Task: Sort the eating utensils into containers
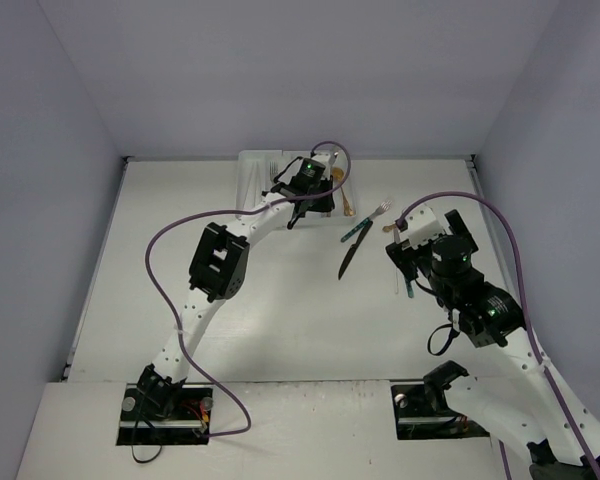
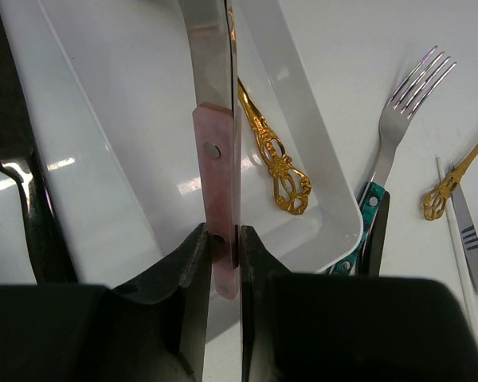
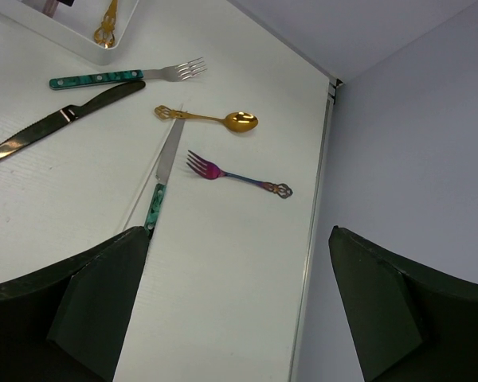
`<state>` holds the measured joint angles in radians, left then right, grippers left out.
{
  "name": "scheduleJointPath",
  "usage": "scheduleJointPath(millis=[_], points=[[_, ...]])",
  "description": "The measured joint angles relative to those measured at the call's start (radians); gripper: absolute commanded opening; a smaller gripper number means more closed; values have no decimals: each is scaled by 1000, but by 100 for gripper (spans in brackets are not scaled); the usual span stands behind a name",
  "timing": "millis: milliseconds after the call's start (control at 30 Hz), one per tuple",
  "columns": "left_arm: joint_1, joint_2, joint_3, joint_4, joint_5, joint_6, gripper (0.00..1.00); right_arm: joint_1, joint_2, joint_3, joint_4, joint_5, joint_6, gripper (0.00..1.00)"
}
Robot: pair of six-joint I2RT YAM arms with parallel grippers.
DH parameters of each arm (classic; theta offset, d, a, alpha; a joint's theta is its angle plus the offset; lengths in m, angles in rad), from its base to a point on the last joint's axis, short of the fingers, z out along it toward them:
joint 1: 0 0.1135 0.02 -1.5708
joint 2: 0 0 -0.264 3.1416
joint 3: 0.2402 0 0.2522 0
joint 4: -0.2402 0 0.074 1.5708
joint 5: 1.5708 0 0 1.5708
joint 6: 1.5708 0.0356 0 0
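Observation:
My left gripper (image 2: 221, 255) is shut on the pink handle of a silver knife (image 2: 215, 183), held over the white tray (image 2: 319, 183); the blade points away along a compartment. In the top view this gripper (image 1: 305, 188) hangs at the tray's (image 1: 255, 170) right side. A gold utensil (image 2: 279, 167) lies in the compartment to the right, and a black one (image 2: 24, 191) in one to the left. My right gripper (image 3: 239, 294) stands open above the table near its right edge. Ahead of it lie an iridescent fork (image 3: 235, 175), a gold spoon (image 3: 211, 119), a teal-handled knife (image 3: 166, 171), a black knife (image 3: 56, 123) and a teal-handled fork (image 3: 127, 76).
The right wall (image 3: 414, 119) and the table's raised edge (image 3: 315, 199) run close beside my right gripper. The teal-handled fork (image 1: 365, 225) and the black knife (image 1: 350, 258) lie between the two grippers. A purple cable (image 1: 180, 230) loops over the left arm.

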<state>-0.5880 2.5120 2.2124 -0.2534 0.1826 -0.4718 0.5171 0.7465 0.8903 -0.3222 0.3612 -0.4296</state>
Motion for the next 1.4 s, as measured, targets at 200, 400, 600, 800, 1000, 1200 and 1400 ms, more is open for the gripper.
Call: scheduleJointPath(millis=[200, 400, 600, 800, 1000, 1200, 1400], points=[[1, 2, 3, 3, 10, -5, 37, 0, 9, 0, -6, -10, 7, 96], [7, 2, 44, 3, 22, -8, 52, 0, 22, 4, -8, -12, 10, 95], [13, 0, 230, -37, 22, 19, 53, -1, 31, 18, -11, -16, 29, 89], [14, -103, 331, -76, 17, 75, 55, -57, 59, 20, -13, -48, 90, 71], [19, -479, -33, -76, 0, 143, 65, -269, 289, 85, -52, -171, 111, 53], [75, -804, -448, -85, -5, 186, 66, -415, 707, 149, -105, -292, 99, 41], [170, -927, -706, -92, -9, 203, 67, -443, 925, 166, -179, -380, 99, 42]])
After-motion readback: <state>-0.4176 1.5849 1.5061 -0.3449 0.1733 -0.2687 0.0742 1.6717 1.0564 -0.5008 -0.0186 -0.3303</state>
